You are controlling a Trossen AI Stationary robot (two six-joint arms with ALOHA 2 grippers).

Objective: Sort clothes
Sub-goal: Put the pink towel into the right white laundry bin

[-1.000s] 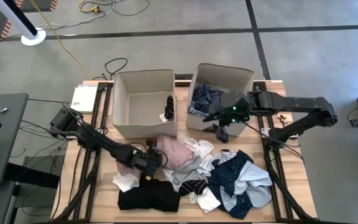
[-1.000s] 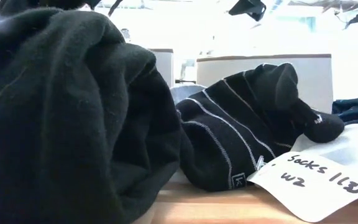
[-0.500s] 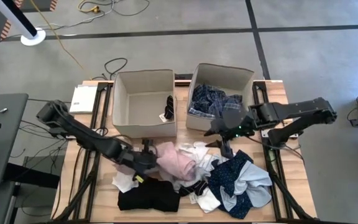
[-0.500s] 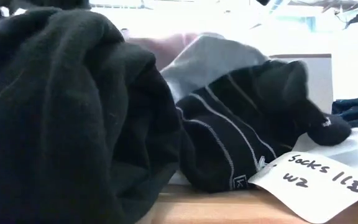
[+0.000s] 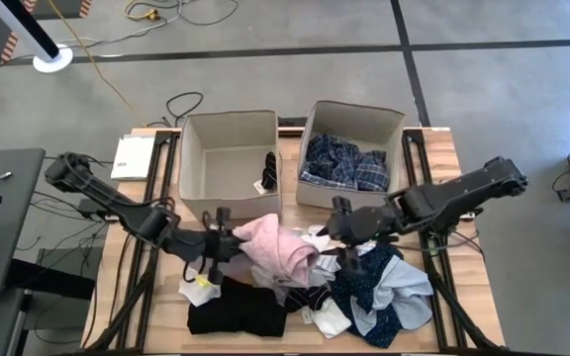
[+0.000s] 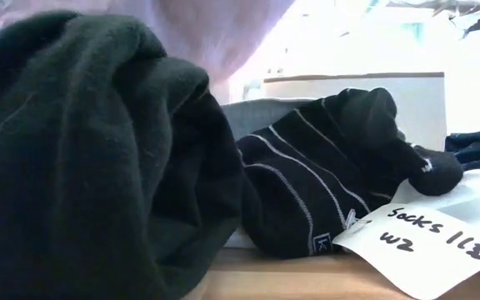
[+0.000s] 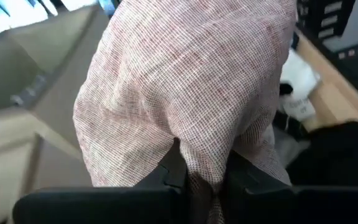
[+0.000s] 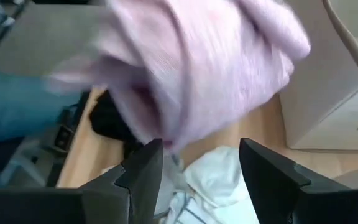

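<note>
Left claw point(image 5: 218, 245) clamped shut on the pink garment point(image 5: 277, 244), fabric bunched between the two dark fingers point(image 7: 174, 169) and draping forward from them in the left wrist view. Pink garment lifted off the heap at the middle of the surface point(image 5: 166, 311), hanging toward the robot's right from the left claw, long axis running roughly across the surface from that claw toward the right one. Just behind it, and slightly to the left, the left beige box point(image 5: 228, 163), holding one dark sock; beside that the right beige box point(image 5: 349, 153), holding the blue plaid garment point(image 5: 344, 161).

Right claw point(image 5: 338, 229) spread open and empty, poised at the opposite end of the pink garment, facing it head-on: pink cloth point(image 8: 197, 68) fills the right wrist view just beyond the parted fingers point(image 8: 143, 171). Judged from that: pink garment bracketed between both claws, left one already holding, right one nearest the free end and placed for a second pinch or for the white garment point(image 8: 213, 183) directly beneath.

Rest of the clothes unsorted on the surface: black garment point(image 5: 236, 311) at the near edge, striped sock point(image 6: 307, 192) with its paper tag point(image 6: 427, 242), grey piece point(image 6: 248, 112), navy dotted garment point(image 5: 369, 282) and light blue garment point(image 5: 404, 307) to the right.
</note>
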